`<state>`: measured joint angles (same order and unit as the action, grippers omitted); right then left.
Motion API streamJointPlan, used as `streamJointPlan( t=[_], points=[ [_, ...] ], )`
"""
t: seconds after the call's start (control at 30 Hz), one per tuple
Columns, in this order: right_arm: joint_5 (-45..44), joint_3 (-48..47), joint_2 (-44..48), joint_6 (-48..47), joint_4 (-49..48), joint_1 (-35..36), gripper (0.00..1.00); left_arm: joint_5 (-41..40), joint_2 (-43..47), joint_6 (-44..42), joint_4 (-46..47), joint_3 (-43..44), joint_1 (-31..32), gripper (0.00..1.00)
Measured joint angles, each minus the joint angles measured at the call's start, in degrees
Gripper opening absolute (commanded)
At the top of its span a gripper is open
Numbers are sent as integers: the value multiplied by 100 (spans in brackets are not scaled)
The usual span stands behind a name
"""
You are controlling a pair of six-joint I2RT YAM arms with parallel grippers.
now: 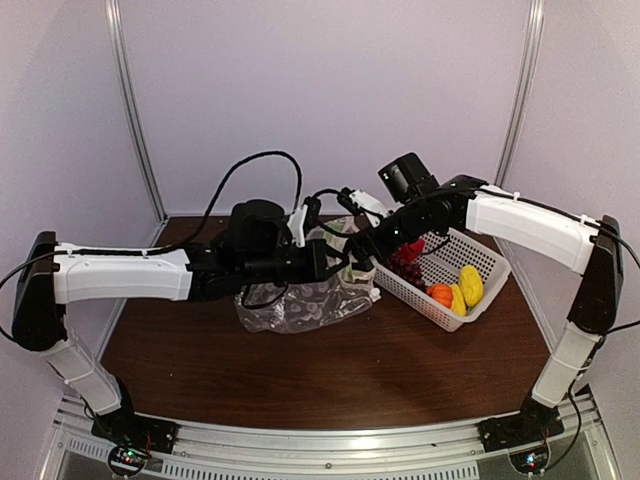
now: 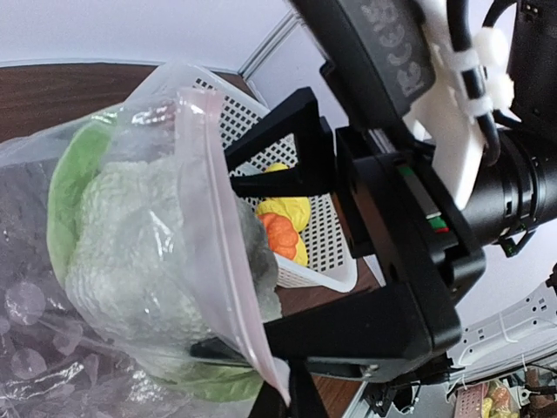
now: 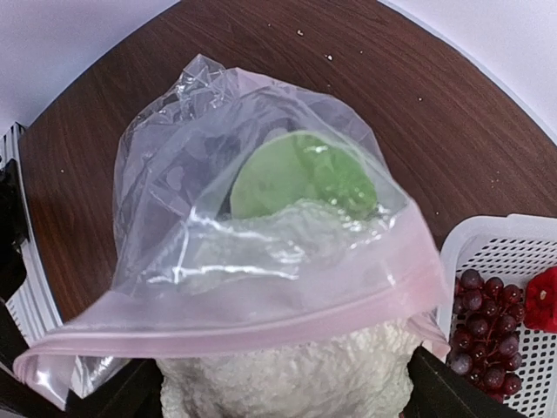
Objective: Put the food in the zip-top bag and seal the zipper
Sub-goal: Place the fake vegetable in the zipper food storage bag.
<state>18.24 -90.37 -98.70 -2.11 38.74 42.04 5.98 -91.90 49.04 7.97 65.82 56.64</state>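
Observation:
The clear zip-top bag (image 1: 295,305) lies mid-table with its mouth raised toward the basket. My left gripper (image 1: 340,268) (image 2: 291,396) is shut on the mouth edge, by the pink zipper (image 3: 261,309) (image 2: 222,235). The white cauliflower (image 3: 287,366) (image 2: 148,235), with green leaves, sits halfway through the mouth. My right gripper (image 1: 362,255) (image 3: 283,392) stands open, one finger on each side of the cauliflower. The dark red grapes (image 1: 405,270) (image 3: 483,331), red pepper (image 1: 410,248) (image 3: 544,300), orange piece (image 1: 438,294) (image 2: 280,233) and yellow pieces (image 1: 470,284) (image 2: 283,207) lie in the basket.
The white mesh basket (image 1: 490,262) (image 3: 496,244) (image 2: 235,122) stands right of the bag, close beside the right gripper. Brown tabletop (image 1: 330,370) shows in front of both, with pale walls behind and to the sides.

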Motion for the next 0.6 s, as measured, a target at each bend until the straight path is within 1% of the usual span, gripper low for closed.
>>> streamJointPlan(
  t=[0.03, 0.17, 0.33, 0.47, 0.53, 0.6],
  points=[
    [26, -31, 0, -13, 31, -2, 99, -4, 4, 2, 11, -11, 0, 0],
    [151, -48, 173, -284, 201, -52, 100, -76, 9, 7, 68, -92, 17, 0],
    [444, 4, 859, -555, 433, -330, 99, -146, 90, 2, 122, -334, -50, 0],
    [573, 315, 1467, -577, 319, -809, 90, -151, 273, -28, 142, -643, -162, 0],
    [527, 540, 1561, -562, 247, -1008, 86, -151, 337, -39, 157, -713, -201, 0],
    [575, 772, 1475, -568, 173, -1038, 83, -149, 391, -50, 221, -756, -232, 0]
  ],
)
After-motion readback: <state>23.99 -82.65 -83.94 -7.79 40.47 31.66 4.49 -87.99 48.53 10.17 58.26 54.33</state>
